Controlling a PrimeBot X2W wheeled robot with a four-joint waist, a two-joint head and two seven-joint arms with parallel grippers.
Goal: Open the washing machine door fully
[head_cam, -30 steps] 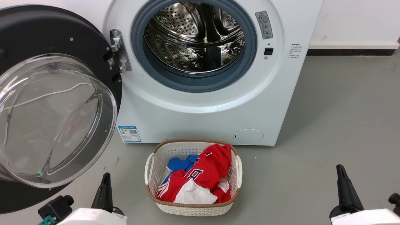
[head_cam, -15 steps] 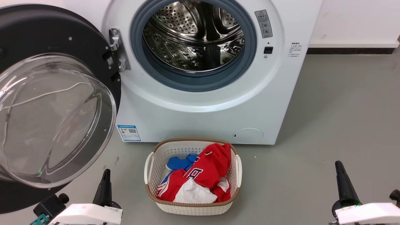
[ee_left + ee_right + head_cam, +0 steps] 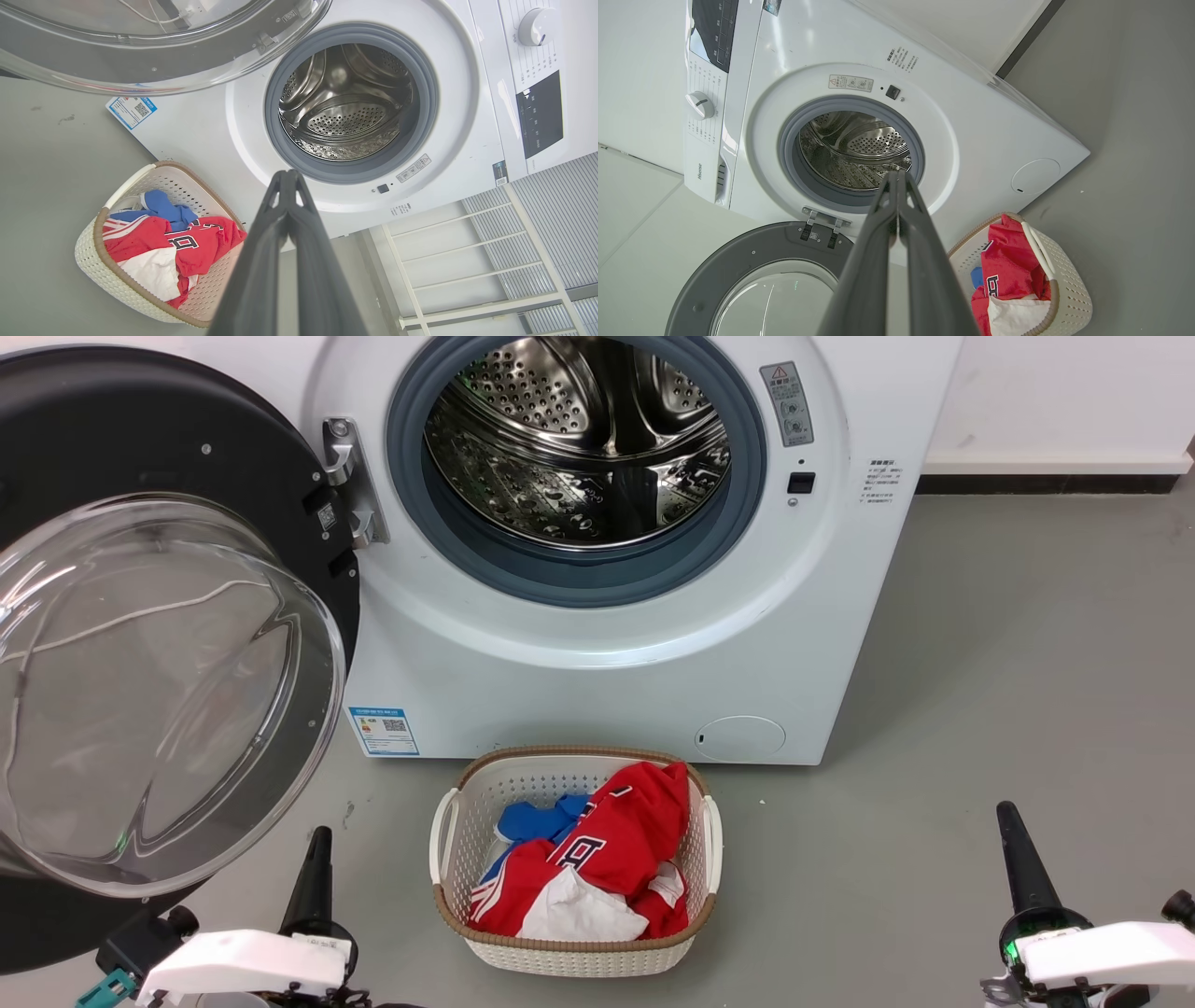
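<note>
The washing machine door stands swung out left of the washing machine, on its hinge. Judged rigid, heavy and slippery, with breakable glass: press on the black rim farthest from the hinge. The left gripper and right gripper, in front of the washing machine, are pinched closed and empty.

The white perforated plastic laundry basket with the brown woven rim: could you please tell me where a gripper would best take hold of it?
Likely the white loop handle on the side of the basket nearer the right gripper, approached from above. It stands off the wall, leaving a gap for a finger, while red and blue clothes fill the middle.
</note>
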